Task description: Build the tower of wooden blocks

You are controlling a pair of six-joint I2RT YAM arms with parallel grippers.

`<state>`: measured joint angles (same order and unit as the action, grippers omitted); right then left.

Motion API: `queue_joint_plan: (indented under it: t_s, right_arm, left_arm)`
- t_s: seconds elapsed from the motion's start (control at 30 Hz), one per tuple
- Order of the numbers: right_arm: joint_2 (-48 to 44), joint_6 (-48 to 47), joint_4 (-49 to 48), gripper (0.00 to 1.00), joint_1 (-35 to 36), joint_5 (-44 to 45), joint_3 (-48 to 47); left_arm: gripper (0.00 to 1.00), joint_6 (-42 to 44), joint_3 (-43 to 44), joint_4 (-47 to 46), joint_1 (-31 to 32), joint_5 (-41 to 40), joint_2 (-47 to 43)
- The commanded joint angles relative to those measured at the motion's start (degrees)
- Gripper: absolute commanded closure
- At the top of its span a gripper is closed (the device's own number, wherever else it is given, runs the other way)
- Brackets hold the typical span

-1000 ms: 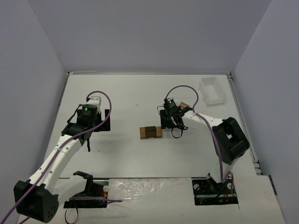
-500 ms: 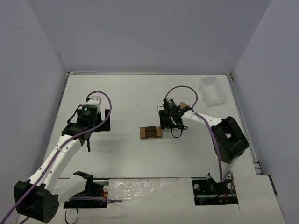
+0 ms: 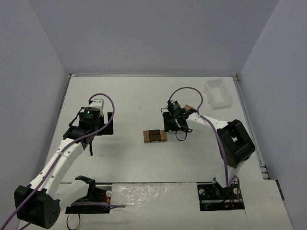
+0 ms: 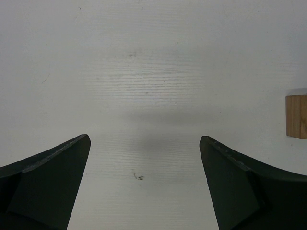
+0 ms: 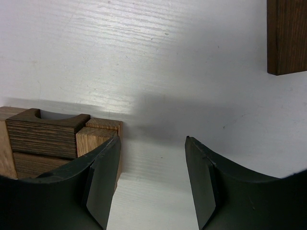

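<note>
The wood block tower (image 3: 154, 135) is a low stack of dark brown and light tan blocks mid-table. In the right wrist view the tower (image 5: 48, 136) shows a notched dark block flanked by tan ones. My right gripper (image 3: 175, 126) (image 5: 151, 139) hangs open just right of the tower, its left finger (image 5: 103, 177) against the tan end block and only bare table between the jaws. A loose dark brown block (image 5: 287, 36) (image 3: 189, 108) lies behind the gripper. My left gripper (image 3: 91, 132) (image 4: 145, 138) is wide open over bare table at the left, with a tan block end (image 4: 296, 116) at that view's right edge.
A white rectangular tray (image 3: 218, 93) sits at the back right corner. Grey walls enclose the table on three sides. Purple cables loop over both arms.
My right gripper has edged slightly left towards the tower. The left arm and the blocks have not moved.
</note>
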<state>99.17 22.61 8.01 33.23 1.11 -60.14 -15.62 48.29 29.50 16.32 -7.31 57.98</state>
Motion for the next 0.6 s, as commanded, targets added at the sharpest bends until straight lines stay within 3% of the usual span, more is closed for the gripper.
queue_joint_plan:
  t_s: [0.0, 0.3, 0.57]
  right_arm:
    - [-3.85, -0.66, -0.01, 0.47, -2.10, 1.64, -1.91]
    - [-6.64, -2.93, 0.17, 0.47, -9.48, 2.04, -5.23]
    - [-1.19, -7.69, 0.01, 0.46, -15.99, -0.58, -10.22]
  left_arm:
    - [0.03, 0.59, 1.75, -2.22, -0.23, 0.16, -0.03]
    - [0.03, 0.50, 1.89, -2.33, -0.23, 0.64, 0.21]
    - [0.03, 0.50, 1.80, -2.16, -0.23, 1.29, 0.21]
